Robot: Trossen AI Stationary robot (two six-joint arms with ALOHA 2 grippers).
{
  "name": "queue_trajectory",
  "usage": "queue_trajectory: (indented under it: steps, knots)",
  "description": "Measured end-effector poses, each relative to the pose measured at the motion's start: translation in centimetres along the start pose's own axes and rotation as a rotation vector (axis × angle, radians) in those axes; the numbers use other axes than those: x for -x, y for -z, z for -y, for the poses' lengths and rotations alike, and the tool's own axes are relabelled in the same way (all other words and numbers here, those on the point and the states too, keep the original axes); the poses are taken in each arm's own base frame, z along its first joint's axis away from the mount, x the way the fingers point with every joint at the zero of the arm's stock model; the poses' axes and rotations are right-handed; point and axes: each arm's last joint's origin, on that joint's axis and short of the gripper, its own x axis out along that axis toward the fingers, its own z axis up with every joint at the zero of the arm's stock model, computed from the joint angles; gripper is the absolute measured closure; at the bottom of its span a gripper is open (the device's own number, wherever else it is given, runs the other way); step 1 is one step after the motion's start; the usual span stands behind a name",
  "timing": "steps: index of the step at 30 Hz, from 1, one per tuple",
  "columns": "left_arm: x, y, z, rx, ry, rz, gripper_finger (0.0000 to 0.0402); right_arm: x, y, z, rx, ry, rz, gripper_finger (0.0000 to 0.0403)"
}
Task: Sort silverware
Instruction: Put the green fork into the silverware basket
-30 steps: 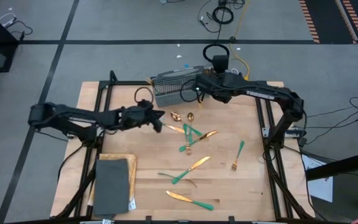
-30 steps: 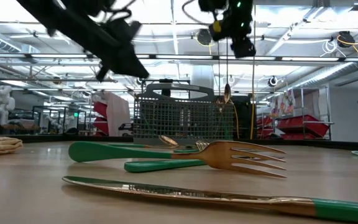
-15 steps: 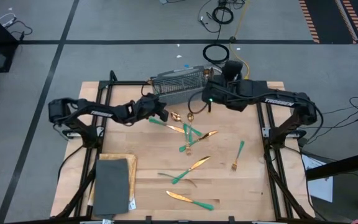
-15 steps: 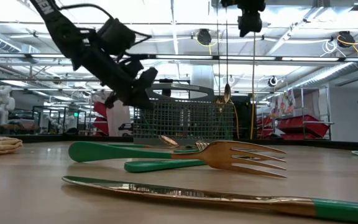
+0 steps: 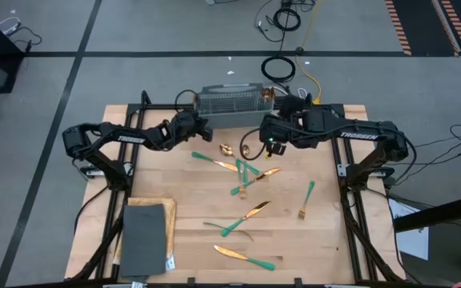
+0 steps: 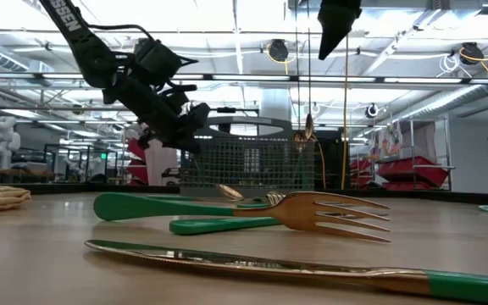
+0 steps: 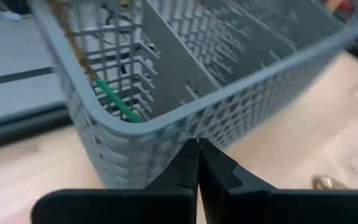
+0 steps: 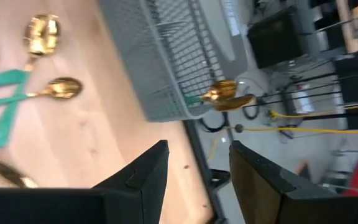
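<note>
Several gold-headed, teal-handled spoons, forks and knives lie flat across the table's middle, among them two spoons [image 5: 244,150], a knife [image 5: 214,162] and a fork [image 5: 306,200]. Two spoons stand in the grey mesh basket [image 5: 230,100] with their gold heads [image 8: 225,93] above the rim. A teal handle [image 7: 114,99] shows inside the basket. My left gripper [image 7: 197,155] is shut at the basket's near wall, toward its left end. My right gripper [image 8: 197,168] is open and raised in the air [image 6: 337,25], just near and right of the basket. My left gripper has its shut fingertips [image 7: 191,152] level against the basket's near wall [image 7: 166,134], just under the rim, coming from the table's left side. The basket stands on the table. The wrist view looks along the fingers, so I cannot tell for sure that they touch.
A dark grey slab [image 5: 145,240] lies on a tan mat [image 5: 169,220] at the near left corner. The basket sits at the far edge. Bare wood lies on the table's right side [image 5: 326,232]. Cables lie on the floor beyond the far edge.
My left gripper has swung from the table's left-middle toward the far edge, up to the basket's near wall. My right gripper has drawn back from above the basket toward the near side, and has turned. The basket has turned straighter and shifted toward the far edge.
</note>
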Motion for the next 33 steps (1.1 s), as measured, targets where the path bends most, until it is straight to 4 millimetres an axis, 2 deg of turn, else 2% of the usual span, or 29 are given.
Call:
queue_trajectory:
  steps: [9, 15, 20, 23, 26, 30, 33]
  knots:
    - [-0.1, -0.5, -0.2, 0.057, 0.071, 0.0, 0.0395, 0.7, 0.1, -1.2, -0.061, -0.136, 0.003, 0.0245]
    - [1.7, -0.9, 2.1, 0.182, 0.483, -0.145, 0.0395, 1.5, 0.2, -2.4, -0.089, -0.315, -0.014, 0.0245]
    - [5.6, -2.4, 4.6, 0.274, 0.758, -0.196, 0.0395, 0.9, -0.2, -3.6, -0.294, -0.357, -0.086, 0.0245]
    - [8.9, -3.7, 5.8, 0.282, 0.882, -0.155, 0.0395, -0.6, -1.0, -5.8, -0.337, -0.348, -0.133, 0.0245]
    - [12.5, -5.1, 6.3, 0.278, 1.001, -0.083, 0.0395, -2.6, -2.0, -8.9, -0.318, -0.376, -0.172, 0.0245]
    - [16.8, -6.5, 6.0, 0.3, 1.104, 0.019, 0.0395, -4.9, -2.7, -14.2, -0.264, -0.48, -0.236, 0.0245]
    - [19.0, -7.1, 5.3, 0.323, 1.111, 0.079, 0.0395, -6.3, -2.6, -17.7, -0.262, -0.488, -0.289, 0.0245]
